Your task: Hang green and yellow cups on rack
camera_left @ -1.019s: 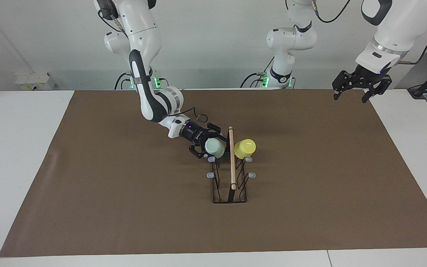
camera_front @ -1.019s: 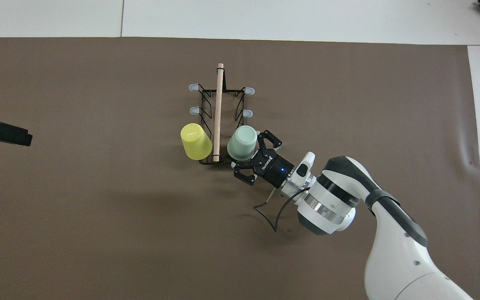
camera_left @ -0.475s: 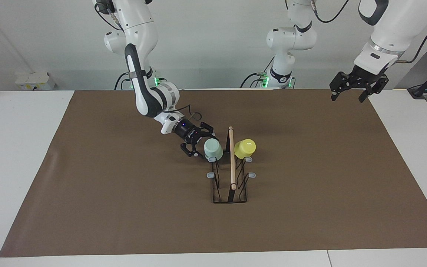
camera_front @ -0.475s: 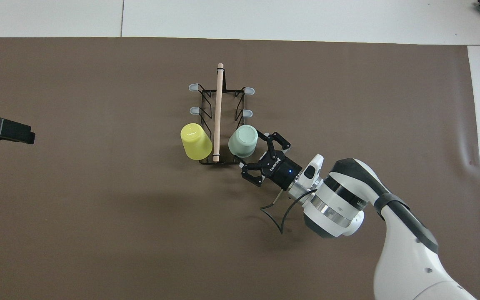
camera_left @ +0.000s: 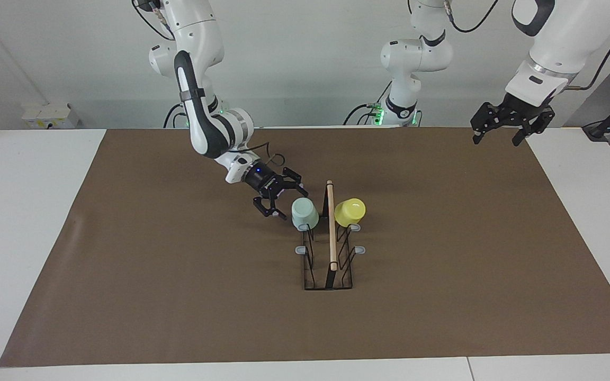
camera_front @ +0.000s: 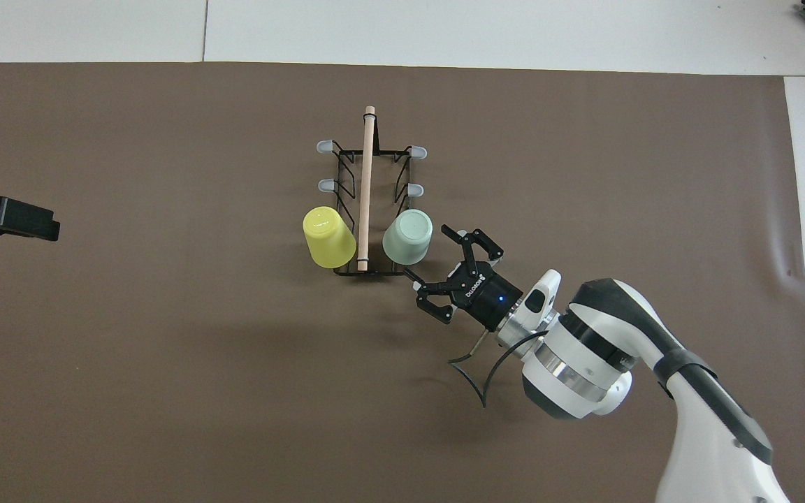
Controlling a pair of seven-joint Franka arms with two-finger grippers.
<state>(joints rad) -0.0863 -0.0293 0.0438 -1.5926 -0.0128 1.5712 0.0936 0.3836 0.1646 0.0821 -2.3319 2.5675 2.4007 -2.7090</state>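
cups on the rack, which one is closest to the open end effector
The green cup, hung on the rack's side toward the right end effector. The yellow cup hangs across the wooden rod.

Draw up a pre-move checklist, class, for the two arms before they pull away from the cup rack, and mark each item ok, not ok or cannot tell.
1. Green cup hung on the rack: ok.
2. Yellow cup hung on the rack's other side: ok.
3. Right gripper open, beside the green cup and clear of it: ok.
4. Left gripper open, holding nothing, waiting above the mat's side edge at the left arm's end: ok.
5. Rack upright on the mat: ok.
6. Cups seated fully on their pegs: cannot tell.
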